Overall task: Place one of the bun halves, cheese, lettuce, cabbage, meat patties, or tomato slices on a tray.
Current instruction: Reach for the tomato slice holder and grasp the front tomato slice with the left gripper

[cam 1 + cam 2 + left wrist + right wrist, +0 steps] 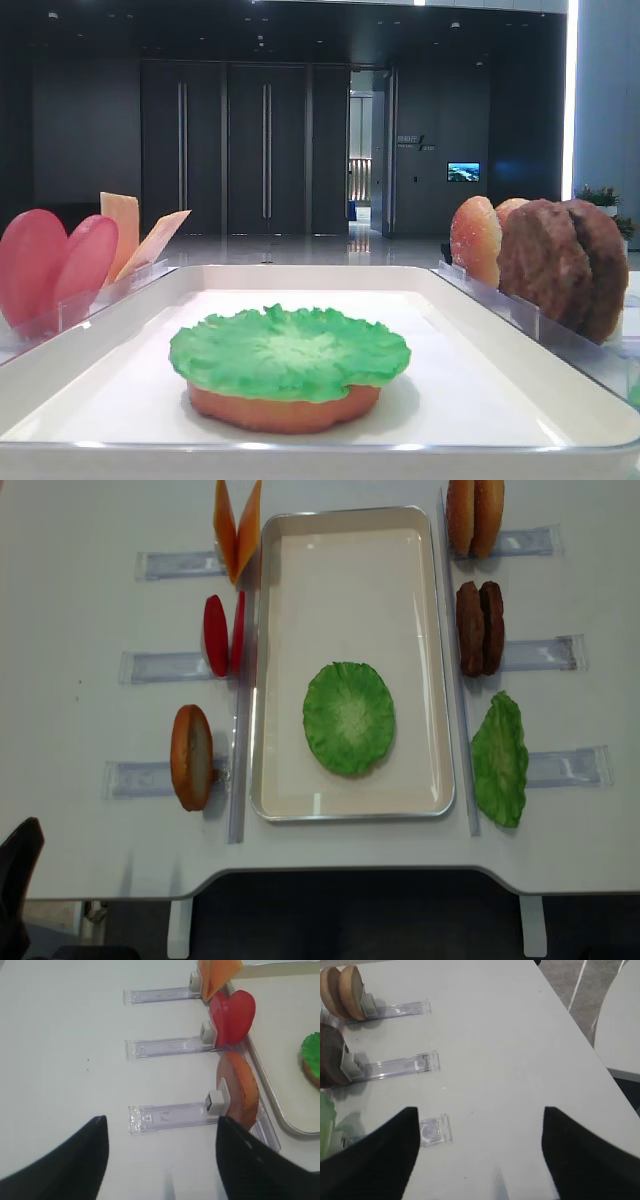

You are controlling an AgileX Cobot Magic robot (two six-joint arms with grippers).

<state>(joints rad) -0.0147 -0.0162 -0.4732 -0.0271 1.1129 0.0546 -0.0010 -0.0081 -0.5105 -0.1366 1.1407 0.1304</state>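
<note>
Table (90, 820): white, carries everything.
Tray (347, 532): centred, rim raised; far half bare, room for layers.
Lettuce (349, 717): lies on a bun half (283, 408) near the tray's near edge.
Meat patties (480, 627), tomato slices (216, 634), cheese (237, 527): upright in clear holders (170, 1117) along the tray's sides, presumably for edge pinching.
Left gripper (162, 1165): jaws wide, empty, above the left-side holders.
Right gripper (480, 1152): spread, empty.
</note>
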